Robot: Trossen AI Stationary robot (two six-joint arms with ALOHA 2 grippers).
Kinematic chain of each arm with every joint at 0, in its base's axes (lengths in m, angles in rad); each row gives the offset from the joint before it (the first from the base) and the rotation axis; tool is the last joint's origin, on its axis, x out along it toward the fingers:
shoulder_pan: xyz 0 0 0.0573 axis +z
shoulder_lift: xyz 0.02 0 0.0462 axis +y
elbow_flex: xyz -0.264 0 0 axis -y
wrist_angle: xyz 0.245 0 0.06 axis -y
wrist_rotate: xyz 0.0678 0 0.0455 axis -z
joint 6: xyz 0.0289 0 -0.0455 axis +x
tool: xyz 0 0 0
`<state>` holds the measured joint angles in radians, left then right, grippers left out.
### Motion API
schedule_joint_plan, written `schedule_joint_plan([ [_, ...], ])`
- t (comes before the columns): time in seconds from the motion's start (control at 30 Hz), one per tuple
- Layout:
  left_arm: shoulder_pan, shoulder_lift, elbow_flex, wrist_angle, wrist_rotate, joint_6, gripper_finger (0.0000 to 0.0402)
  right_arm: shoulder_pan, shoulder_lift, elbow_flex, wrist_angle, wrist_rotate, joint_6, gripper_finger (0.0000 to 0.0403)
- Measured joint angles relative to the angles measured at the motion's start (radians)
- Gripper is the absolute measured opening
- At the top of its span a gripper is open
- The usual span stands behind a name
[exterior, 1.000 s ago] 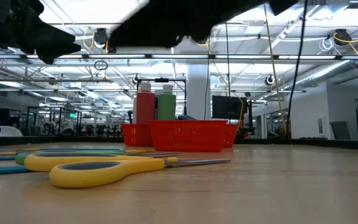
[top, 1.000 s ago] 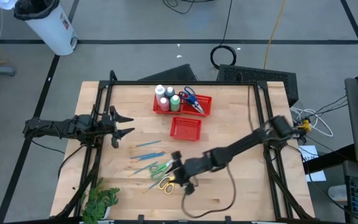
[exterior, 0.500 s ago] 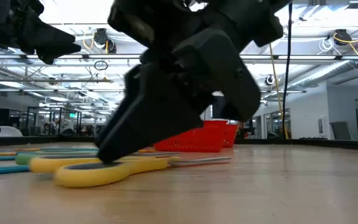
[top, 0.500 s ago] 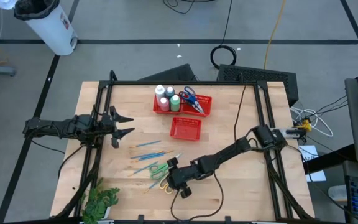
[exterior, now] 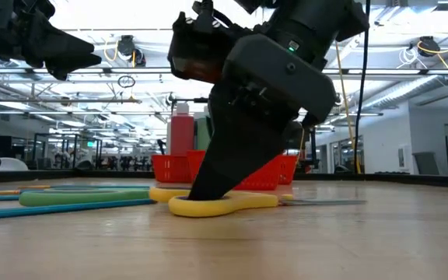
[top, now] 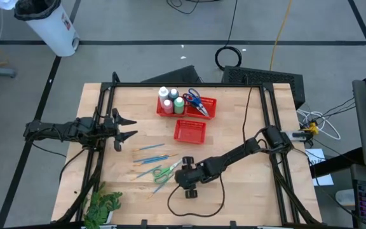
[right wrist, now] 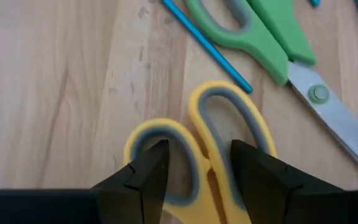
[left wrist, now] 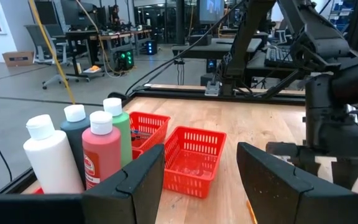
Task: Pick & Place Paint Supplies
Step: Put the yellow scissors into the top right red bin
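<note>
Your right end effector stood on the worktop with its fingers parted, one in each loop of the yellow scissors, not clenched on them. The scissors lay flat beside the green scissors and a blue brush. Your left end effector hung released near the worktop's left edge.

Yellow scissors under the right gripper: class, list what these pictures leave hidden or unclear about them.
- Yellow scissors: blades cut off by the right wrist view's edge; in the high view the right gripper covers them.
- Grip: low view shows the gripper down on the handles, but its body hides whether the fingers pinch.
</note>
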<state>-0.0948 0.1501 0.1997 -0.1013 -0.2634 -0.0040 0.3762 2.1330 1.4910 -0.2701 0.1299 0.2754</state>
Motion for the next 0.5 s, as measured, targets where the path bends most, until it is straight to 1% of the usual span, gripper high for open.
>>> schedule_joint_plan([
  [0.17,0.000,0.000,0.000,0.000,0.000,0.000,0.0209,0.010,-0.019,-0.002,-0.029,0.001,0.076,0.0169],
  [0.3,0.000,0.000,0.000,-0.001,0.000,0.000,0.0209,0.020,-0.047,-0.001,-0.002,0.006,0.079,0.0169],
  [0.43,0.000,0.000,0.000,-0.001,0.000,0.000,0.0209,0.029,-0.064,-0.003,0.025,0.061,0.055,0.0169],
  [0.5,0.000,0.000,0.000,-0.001,0.000,0.000,0.0209,0.032,-0.068,-0.002,0.042,0.106,0.029,0.0169],
])
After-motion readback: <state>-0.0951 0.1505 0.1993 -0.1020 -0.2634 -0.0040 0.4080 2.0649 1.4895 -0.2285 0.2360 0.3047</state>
